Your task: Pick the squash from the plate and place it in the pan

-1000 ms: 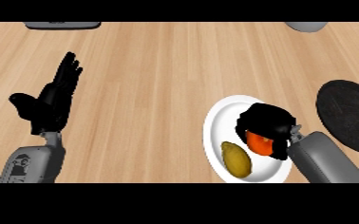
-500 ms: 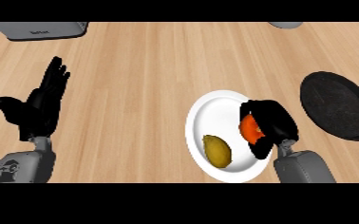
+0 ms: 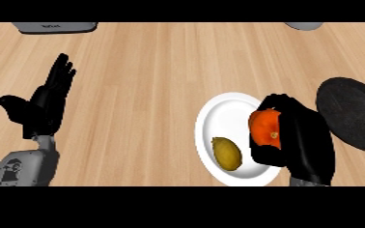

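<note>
An orange squash (image 3: pixel 264 128) sits over the right part of the white plate (image 3: pixel 221 121). My right hand (image 3: pixel 303 137) is curled round it from the right, with the thumb under it, hiding its right side. A yellow-brown lemon-shaped fruit (image 3: pixel 227 152) lies on the plate's lower left. The dark pan (image 3: pixel 345 111) lies at the right edge, just right of my right hand. My left hand (image 3: pixel 44 101) rests open at the left, fingers up.
A grey appliance (image 3: pixel 55 26) stands at the top left edge of the wooden counter. A grey object (image 3: pixel 305 25) shows at the top right edge.
The view has shifted slightly. My right hand has closed further round the squash and now sits over the plate's right rim. The left hand has stayed still.
</note>
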Controlling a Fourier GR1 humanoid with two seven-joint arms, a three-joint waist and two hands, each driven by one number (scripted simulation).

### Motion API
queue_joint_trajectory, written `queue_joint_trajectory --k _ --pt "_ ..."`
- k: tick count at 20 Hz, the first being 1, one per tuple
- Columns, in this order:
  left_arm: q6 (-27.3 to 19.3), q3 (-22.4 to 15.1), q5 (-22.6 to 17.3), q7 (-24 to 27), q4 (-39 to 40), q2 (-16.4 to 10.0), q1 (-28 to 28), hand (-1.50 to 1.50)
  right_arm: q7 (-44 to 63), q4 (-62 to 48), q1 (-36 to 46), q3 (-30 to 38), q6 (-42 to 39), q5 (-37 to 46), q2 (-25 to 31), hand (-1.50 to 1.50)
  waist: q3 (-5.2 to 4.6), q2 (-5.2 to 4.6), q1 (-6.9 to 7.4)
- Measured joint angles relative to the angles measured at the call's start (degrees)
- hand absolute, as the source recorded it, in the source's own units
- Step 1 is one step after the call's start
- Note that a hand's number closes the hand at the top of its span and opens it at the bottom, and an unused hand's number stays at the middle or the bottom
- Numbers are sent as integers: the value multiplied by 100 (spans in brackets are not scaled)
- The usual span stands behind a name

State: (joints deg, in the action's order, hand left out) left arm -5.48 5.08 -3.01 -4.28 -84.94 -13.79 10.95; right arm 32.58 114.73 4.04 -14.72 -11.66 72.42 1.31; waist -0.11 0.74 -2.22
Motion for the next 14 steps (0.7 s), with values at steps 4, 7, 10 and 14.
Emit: queue_joint_trajectory --k 4,7,10,14 --pt "14 -36 20 16 84 63 123 0 380 713 29 305 28 -190 -77 150 7 -40 101" --pt "8 -68 44 -47 91 94 205 0 298 970 27 975 195 -774 -27 150 11 -57 133" --pt "-25 -134 88 -32 27 181 147 0 99 911 143 1809 332 -1423 108 150 14 -66 169" --pt "103 -55 33 49 87 111 130 0 -468 280 307 3032 425 -2239 739 150 16 -77 190"
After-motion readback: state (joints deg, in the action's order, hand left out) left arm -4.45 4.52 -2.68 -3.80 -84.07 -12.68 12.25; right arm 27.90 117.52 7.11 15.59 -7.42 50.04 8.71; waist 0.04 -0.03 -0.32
